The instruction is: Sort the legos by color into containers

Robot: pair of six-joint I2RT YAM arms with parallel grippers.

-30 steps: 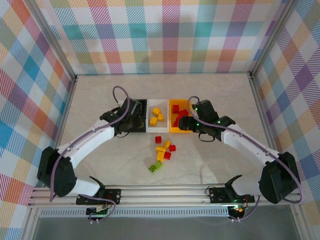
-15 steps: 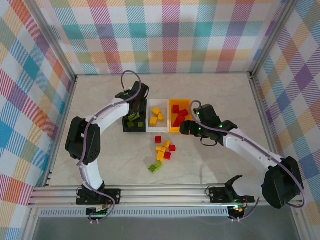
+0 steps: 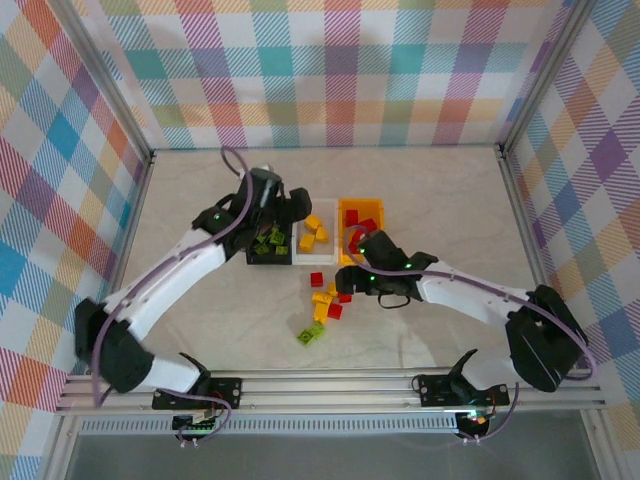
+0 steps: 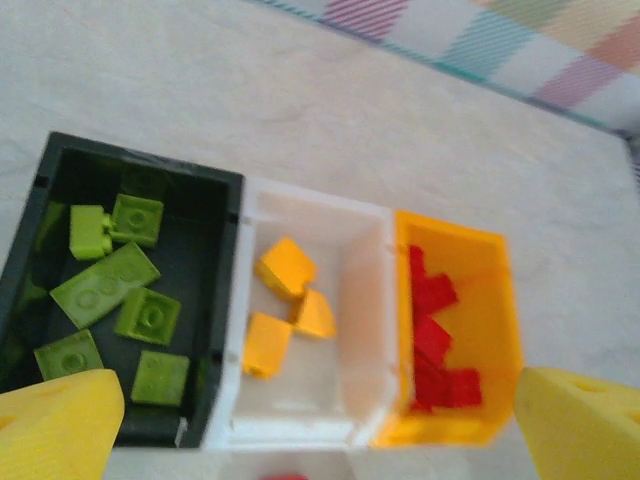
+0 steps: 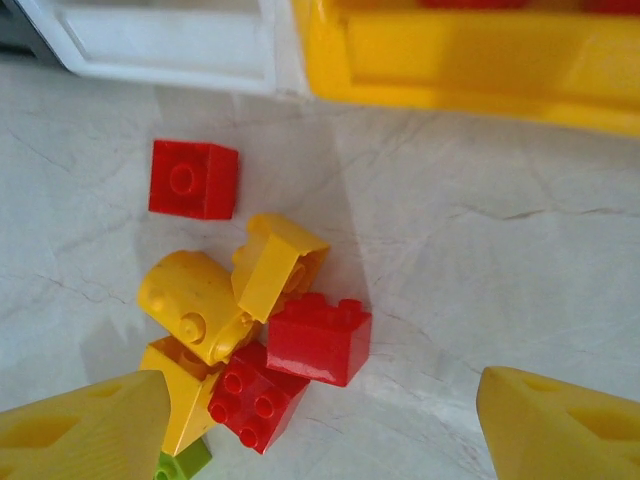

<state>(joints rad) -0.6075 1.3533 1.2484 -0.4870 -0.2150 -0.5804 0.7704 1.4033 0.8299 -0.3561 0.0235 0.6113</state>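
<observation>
Right fingers [image 5: 80, 420] spread over clustered loose legos [image 5: 315, 340]; left fingers [image 4: 60, 410] spread above the containers [image 4: 300, 432].

Marble table [image 3: 440, 200] bears three bins [image 3: 316, 261], loose legos [image 3: 325, 298].

Top view: light is bright and even from above, and shadows on the desk [image 3: 440, 200] are soft and short. Left wrist view: the picture is slightly soft overall. My left fingers [image 4: 60, 415] blur at the lower corners, and the black bin [image 4: 140, 160] reads dark inside. Right wrist view: the bricks [image 5: 310, 340] are sharp, with a faint sheen on the red ones. My right fingers [image 5: 80, 425] are out of focus.
</observation>
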